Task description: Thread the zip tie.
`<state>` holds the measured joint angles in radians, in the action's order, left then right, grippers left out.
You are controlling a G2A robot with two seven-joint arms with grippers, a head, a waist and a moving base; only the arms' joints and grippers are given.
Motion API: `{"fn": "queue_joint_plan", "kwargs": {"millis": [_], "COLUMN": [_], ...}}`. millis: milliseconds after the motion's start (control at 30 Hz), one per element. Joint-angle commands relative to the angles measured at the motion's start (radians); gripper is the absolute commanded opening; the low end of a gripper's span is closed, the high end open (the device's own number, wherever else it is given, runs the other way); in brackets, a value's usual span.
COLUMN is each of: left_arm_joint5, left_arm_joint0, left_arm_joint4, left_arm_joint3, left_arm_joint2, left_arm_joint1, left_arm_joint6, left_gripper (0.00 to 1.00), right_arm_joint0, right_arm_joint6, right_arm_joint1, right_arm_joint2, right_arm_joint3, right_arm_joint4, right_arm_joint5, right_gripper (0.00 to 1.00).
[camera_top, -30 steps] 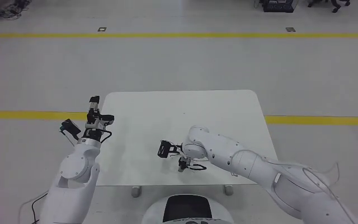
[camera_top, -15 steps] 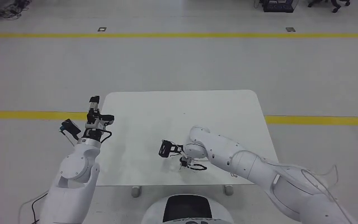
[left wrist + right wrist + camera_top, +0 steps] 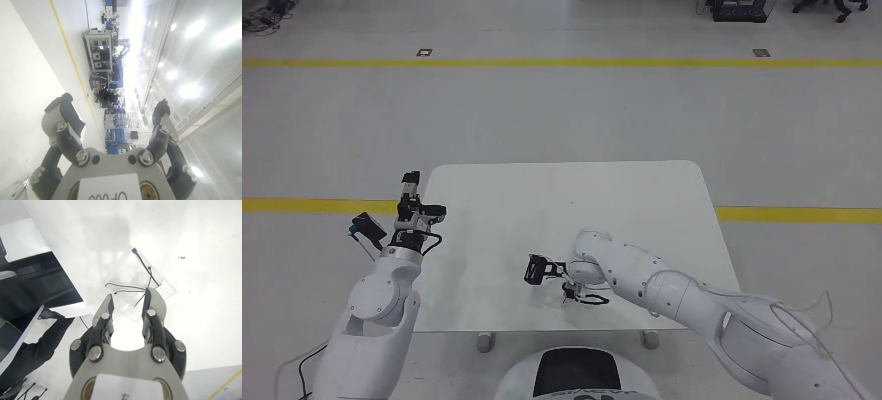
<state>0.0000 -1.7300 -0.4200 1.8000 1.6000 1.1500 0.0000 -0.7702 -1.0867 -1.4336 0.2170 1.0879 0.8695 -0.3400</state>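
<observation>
Zip tie [image 3: 144, 265] work is judged to be at its very start, since little has been changed in the last second. The right tool [image 3: 129, 292] has been nudged a tiny bit over the same spot, and the arm behind it has been turned slightly. The left tool [image 3: 114, 100] has been kept where it was. From this it is guessed that the right tool is being lined up for a pick, with no threading done yet.

The right tool is held released, its two fingers [image 3: 146, 300] parted a fair way, and nothing is gripped between them. One fingertip is seen right over the place where thin black ties [image 3: 128, 287] cross; whether they are touched cannot be told. Just past the fingertips the thicker zip tie is found, lying flat and straight with its square head at the far end. All the ties are laid on a clear sheet [image 3: 167, 289], which is set on the white surface [image 3: 642, 195] near its 6 o'clock edge, close to the robot.

The left tool is held wide open and empty, pointed about level across the room, out by the 9 o'clock edge of the surface, well apart from the ties.
</observation>
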Motion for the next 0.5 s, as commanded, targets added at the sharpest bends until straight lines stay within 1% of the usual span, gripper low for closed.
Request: {"fn": "queue_joint_plan", "kwargs": {"millis": [0,200,333,467], "left_arm_joint5": [0.000,0.000,0.000,0.000], "left_arm_joint0": [0.000,0.000,0.000,0.000], "left_arm_joint4": [0.000,0.000,0.000,0.000], "left_arm_joint3": [0.000,0.000,0.000,0.000], "left_arm_joint2": [0.000,0.000,0.000,0.000], "left_arm_joint1": [0.000,0.000,0.000,0.000], "left_arm_joint6": [0.000,0.000,0.000,0.000], "left_gripper": [1.00,1.00,1.00,1.00], "right_arm_joint0": [0.001,0.000,-0.001,-0.002], "right_arm_joint6": [0.001,0.002,0.001,-0.001], "right_arm_joint1": [-0.010,-0.041,-0.062,-0.083], "right_arm_joint2": [-0.005,-0.015,-0.017,-0.020], "right_arm_joint3": [-0.015,-0.062,-0.094,-0.122], "right_arm_joint4": [0.007,0.018,0.026,0.037], "right_arm_joint5": [0.000,0.000,0.004,0.013], "right_gripper": [0.35,0.31,0.32,0.29]}}
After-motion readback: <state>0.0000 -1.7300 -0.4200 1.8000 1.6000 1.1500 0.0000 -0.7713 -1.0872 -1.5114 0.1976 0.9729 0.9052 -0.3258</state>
